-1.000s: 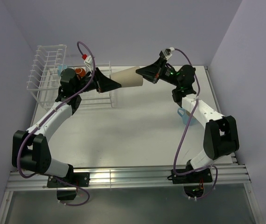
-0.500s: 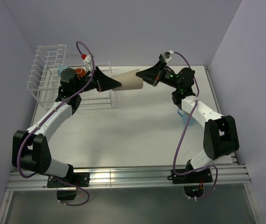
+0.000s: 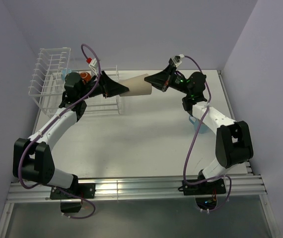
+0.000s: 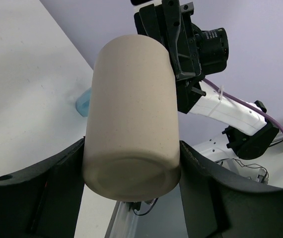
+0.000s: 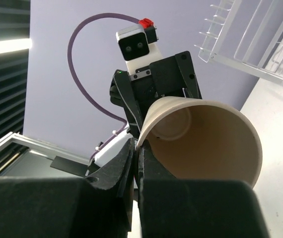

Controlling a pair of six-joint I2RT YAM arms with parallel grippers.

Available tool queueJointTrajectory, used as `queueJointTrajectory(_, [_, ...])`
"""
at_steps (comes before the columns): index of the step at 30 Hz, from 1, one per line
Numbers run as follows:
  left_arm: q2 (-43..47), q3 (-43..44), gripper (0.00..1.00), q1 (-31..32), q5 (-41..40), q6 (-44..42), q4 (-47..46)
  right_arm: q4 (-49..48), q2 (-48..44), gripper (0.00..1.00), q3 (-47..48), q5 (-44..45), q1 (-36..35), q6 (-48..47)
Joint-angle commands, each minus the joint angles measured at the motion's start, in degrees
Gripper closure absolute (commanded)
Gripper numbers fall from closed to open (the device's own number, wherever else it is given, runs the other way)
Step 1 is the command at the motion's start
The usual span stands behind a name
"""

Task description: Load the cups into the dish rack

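Note:
A beige cup [image 3: 135, 85] hangs on its side in the air between my two arms, to the right of the dish rack [image 3: 52, 64]. My right gripper [image 3: 150, 79] is shut on the cup's rim [image 5: 146, 130], one finger inside and one outside. My left gripper [image 3: 124, 90] is around the cup's base [image 4: 131, 173], with both fingers [image 4: 74, 163] against its sides. A dark red-orange cup [image 3: 85, 76] and a light blue mug [image 3: 64, 73] sit in the rack. Another light blue mug [image 3: 197, 124] stands on the table beside my right arm.
The white wire rack's low basket section [image 3: 104, 101] lies under and behind my left wrist, and its taller slotted end stands at the far left. Lilac walls close off the table at the back and sides. The rack's wires [image 5: 260, 44] show at the top right of the right wrist view.
The left gripper's fingers have closed in on the cup's base. The right gripper and the cup have dipped slightly.

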State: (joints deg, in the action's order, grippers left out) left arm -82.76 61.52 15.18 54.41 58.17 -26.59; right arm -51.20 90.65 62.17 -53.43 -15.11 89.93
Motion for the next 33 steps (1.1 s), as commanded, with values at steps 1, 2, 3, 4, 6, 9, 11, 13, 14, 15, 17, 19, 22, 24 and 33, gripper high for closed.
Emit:
queueJointTrajectory(1, [0.23,3.34,0.91,-0.15,-1.41,-1.3,1.61,-0.67,-0.47,0.94,1.02,-0.45,0.0,-2.65])
queueJointTrajectory(2, [0.32,3.96,0.96,-0.15,-1.94,-2.0,3.11,0.56,-0.74,0.89,1.2,-0.27,0.08,-4.74])
queueJointTrajectory(3, [0.67,5.53,1.0,-0.15,-3.33,-3.92,4.86,3.79,-1.44,0.83,1.37,0.34,0.08,-5.98])
queueJointTrajectory(4, [0.76,6.5,1.0,-0.15,-4.31,-5.07,6.97,5.83,-1.88,0.79,1.55,0.78,0.0,-7.56])
queueJointTrajectory(6, [1.11,9.58,1.0,-0.24,-6.33,-8.77,13.56,13.2,-3.46,0.73,2.51,1.83,0.09,-12.92])
queueJointTrajectory(9, [1.99,13.79,1.0,-1.03,-9.49,-12.02,20.16,25.86,-5.82,0.68,4.71,5.87,0.35,-21.62])
queueJointTrajectory(11, [2.17,16.25,1.0,-2.17,-11.86,-14.3,23.84,33.66,-7.06,0.67,5.94,10.0,0.96,-26.71])
queueJointTrajectory(13, [2.08,20.65,1.0,-3.31,-14.23,-16.24,31.4,37.82,-8.65,0.66,6.47,12.64,1.4,-29.1])
queueJointTrajectory(14, [1.9,23.88,1.0,-3.58,-17.38,-18.34,33.86,41.76,-9.35,0.66,7.17,15.17,1.75,-31.55])
queueJointTrajectory(15, [1.38,25.57,1.0,-3.93,-19.15,-19.49,38.67,43.8,-9.61,0.66,7.61,16.59,1.84,-32.79])
queueJointTrajectory(17, [0.41,31.17,1.0,-4.19,-26.24,-23.08,44.05,48.36,-10.4,0.66,8.49,20.27,1.84,-36.3])
queueJointTrajectory(19, [-2.04,34.79,1.0,-4.19,-31.27,-25.64,50.56,49.44,-10.67,0.66,8.32,21.34,1.93,-37.54])
queueJointTrajectory(22, [-6.17,41.65,1.0,-4.19,-38.93,-27.67,55.92,50.76,-10.85,0.66,8.32,22.84,1.84,-39.21])
queueJointTrajectory(24, [-10.02,47.01,1.0,-4.19,-44.55,-28.55,58.13,52.6,-10.93,0.66,8.4,23.63,1.84,-40.18])
queueJointTrajectory(33, [-24.1,59.15,1.0,-3.32,-54.06,-31.8,61.39,56.21,-11.29,0.66,7.17,25.83,1.4,-45.63])
